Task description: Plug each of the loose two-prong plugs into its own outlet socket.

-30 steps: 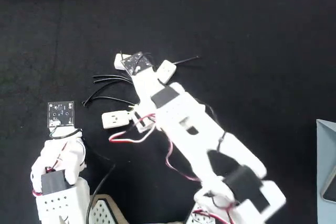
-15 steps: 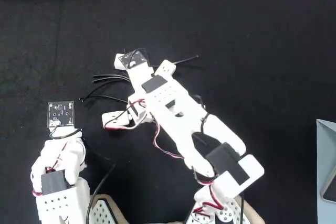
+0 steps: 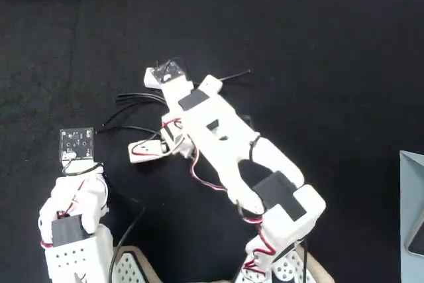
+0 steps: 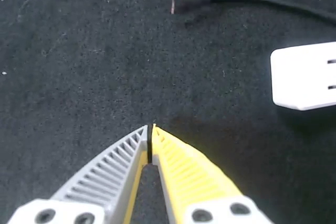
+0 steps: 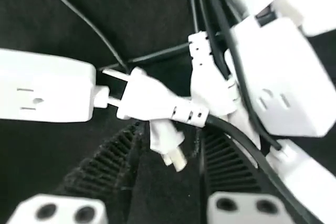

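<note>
White plug (image 5: 152, 102), white outlet (image 5: 44, 93), black table (image 3: 331, 64).

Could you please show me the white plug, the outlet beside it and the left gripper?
Plug (image 5: 152, 102): right wrist view, its white body.
Outlet (image 5: 47, 90): right wrist view, its slotted face.
Left gripper (image 4: 151, 129): left wrist view, between its fingertips.

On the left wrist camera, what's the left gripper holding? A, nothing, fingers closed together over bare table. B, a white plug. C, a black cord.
A: the left gripper has its grey and yellow tips meeting with nothing between them, and the white outlet block lies apart from it on the black table.
</note>
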Motion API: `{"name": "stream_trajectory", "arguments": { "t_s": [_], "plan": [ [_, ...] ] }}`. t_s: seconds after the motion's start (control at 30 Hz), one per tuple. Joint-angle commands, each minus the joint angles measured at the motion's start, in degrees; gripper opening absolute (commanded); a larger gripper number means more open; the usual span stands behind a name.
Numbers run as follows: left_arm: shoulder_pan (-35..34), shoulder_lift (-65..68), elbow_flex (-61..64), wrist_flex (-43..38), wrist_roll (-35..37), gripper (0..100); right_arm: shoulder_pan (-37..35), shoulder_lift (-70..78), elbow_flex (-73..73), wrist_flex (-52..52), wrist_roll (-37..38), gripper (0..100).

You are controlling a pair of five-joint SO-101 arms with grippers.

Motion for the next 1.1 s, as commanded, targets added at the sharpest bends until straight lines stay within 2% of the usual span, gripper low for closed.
{"name": "stream_trajectory", "arguments": {
  "t_s": [0.0,0.3,0.37,0.47,0.63,0.83,0.93,1.07],
  "plan": [
    [-0.5,-0.4,0.6,-1.1,-0.3,3,0.3,0.7,-3.2,0.1,0.5,14.7],
    [-0.5,-0.4,0.6,-1.1,-0.3,3,-3.1,5.1,-3.9,1.9,0.5,14.4],
    [-0.5,-0.4,0.6,-1.0,-0.3,3,-2.9,5.1,-5.9,4.9,0.5,11.6],
    [-0.5,-0.4,0.6,-1.0,-0.3,3,-2.9,5.1,-10.7,10.5,0.5,1.0],
    [-0.5,-0.4,0.6,-1.0,-0.3,3,-3.0,5.1,-16.4,18.2,0.5,1.1],
    [-0.5,-0.4,0.7,-1.0,-0.3,3,-2.5,5.1,-14.5,24.8,0.5,1.1],
    [-0.5,-0.4,0.7,-1.0,-0.3,3,-2.8,5.1,-9.8,24.3,0.7,1.1],
    [-0.5,-0.4,0.7,-1.0,-0.3,3,-4.5,5.6,-3.9,17.1,3.1,1.5]
  ]
}}
